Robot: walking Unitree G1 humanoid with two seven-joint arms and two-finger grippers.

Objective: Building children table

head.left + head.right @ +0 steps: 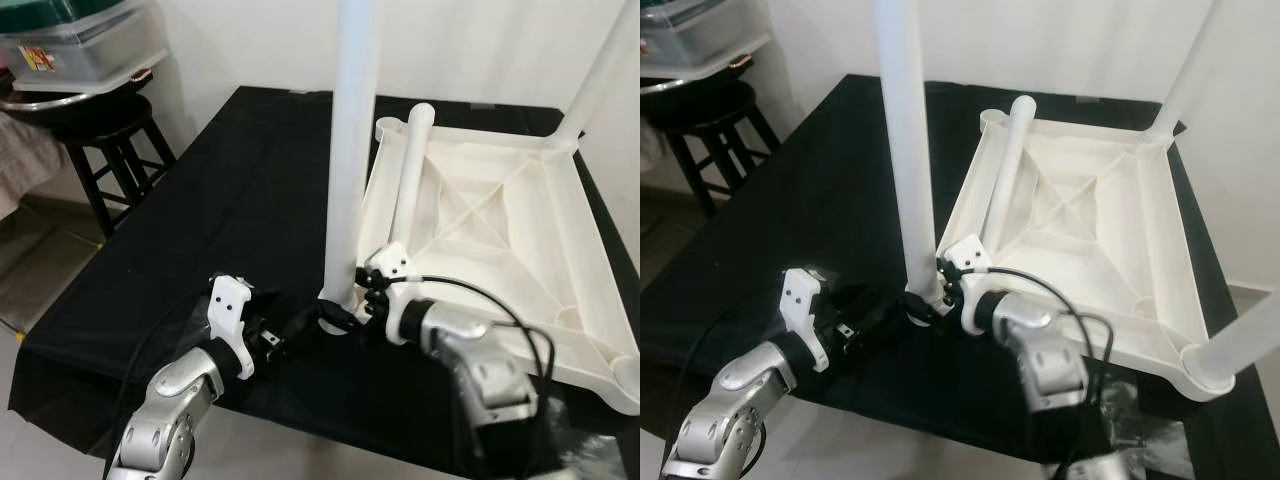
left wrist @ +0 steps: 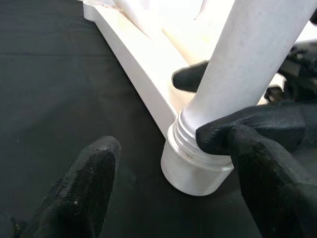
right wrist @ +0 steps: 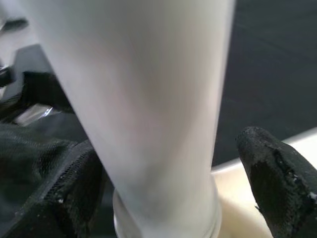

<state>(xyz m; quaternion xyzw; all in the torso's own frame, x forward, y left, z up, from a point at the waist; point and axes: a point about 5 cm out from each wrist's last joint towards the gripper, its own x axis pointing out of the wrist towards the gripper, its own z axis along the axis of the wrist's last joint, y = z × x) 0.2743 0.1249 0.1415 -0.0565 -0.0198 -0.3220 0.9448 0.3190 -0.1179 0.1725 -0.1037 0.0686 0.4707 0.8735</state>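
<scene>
Left eye view: a clear storage box (image 1: 75,40) with sth green on top sits on a dark stool (image 1: 105,150) at the far left. A black cloth (image 1: 200,230) covers the work surface, white wall behind, pale floor w/ a step at left. A white table top (image 1: 490,230) lies upside down on the cloth, one loose leg (image 1: 410,180) lying in it, another leg standing at its far corner. An upright leg (image 1: 350,150) stands in the near corner socket.

Right eye view: left gripper (image 1: 902,312) and right gripper (image 1: 940,290) meet at the base of the upright leg.

Left wrist view: fingers (image 2: 84,183) wide apart, one each side of the socket, not closed on it.

Right wrist view: fingers (image 3: 277,173) spread around the leg, gap visible at one side.
</scene>
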